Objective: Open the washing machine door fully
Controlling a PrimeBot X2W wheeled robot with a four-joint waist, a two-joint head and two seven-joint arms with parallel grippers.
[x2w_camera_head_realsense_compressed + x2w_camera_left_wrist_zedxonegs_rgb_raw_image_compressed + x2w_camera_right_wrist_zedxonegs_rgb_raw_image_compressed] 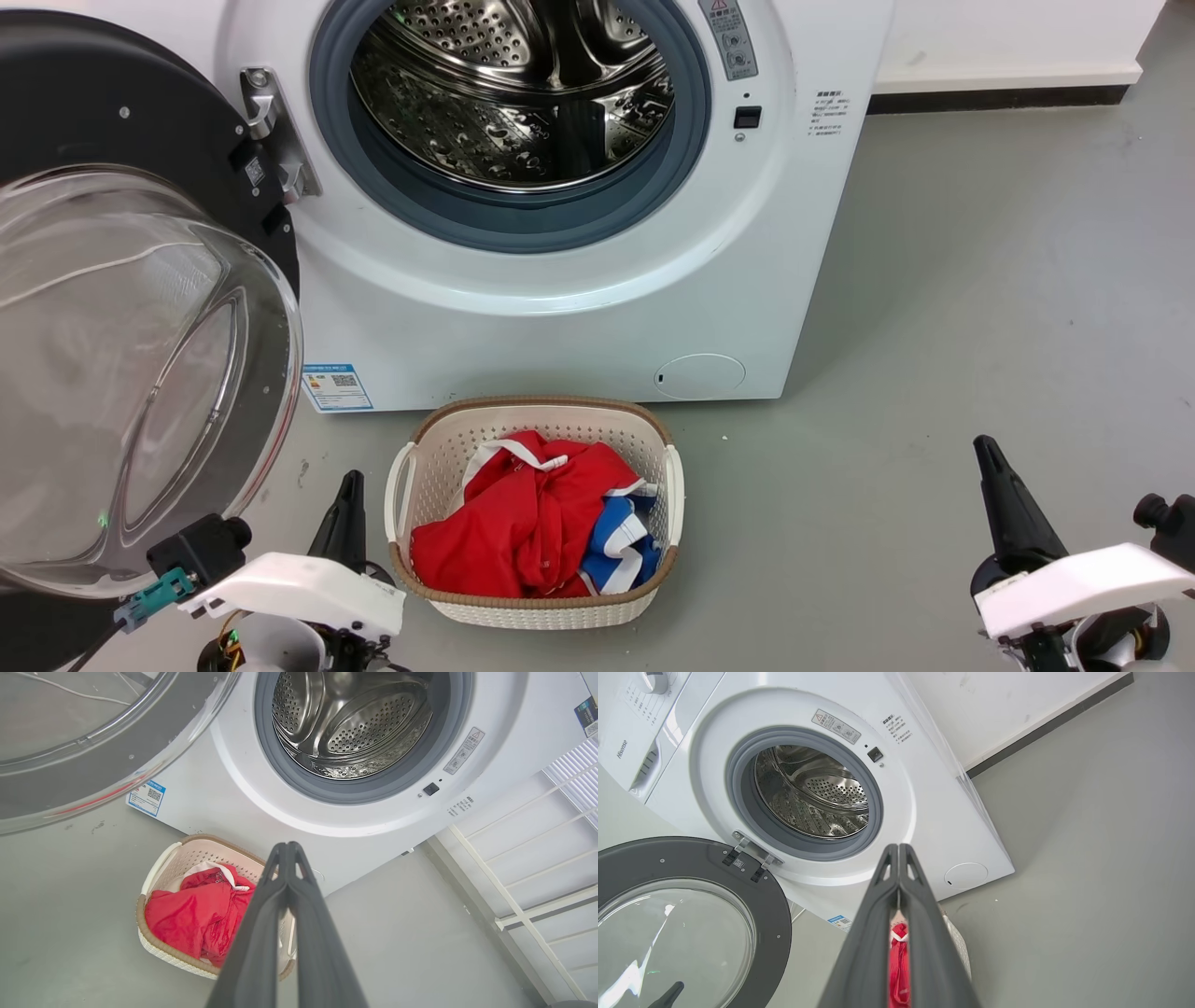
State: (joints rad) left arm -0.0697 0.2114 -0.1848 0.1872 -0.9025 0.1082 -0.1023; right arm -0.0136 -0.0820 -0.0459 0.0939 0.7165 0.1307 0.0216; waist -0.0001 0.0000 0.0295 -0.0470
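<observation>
Head view: we find the washing machine door [140,373] swung wide on its hinge, left of the washing machine [560,308]. The left gripper [351,481] and right gripper [986,448] are low before the machine, touching nothing. Left wrist view: fingers pressed together, empty. Right wrist view: likewise. We judge the opening all but done; any remainder calls for a push on the door's rim.

One washer [523,345], one door [93,103], one basket [541,403] — two hands [352,481] [985,453].

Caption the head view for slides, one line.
Washing machine door wide open on washing machine, laundry basket in front, left gripper and right gripper shut.
</observation>
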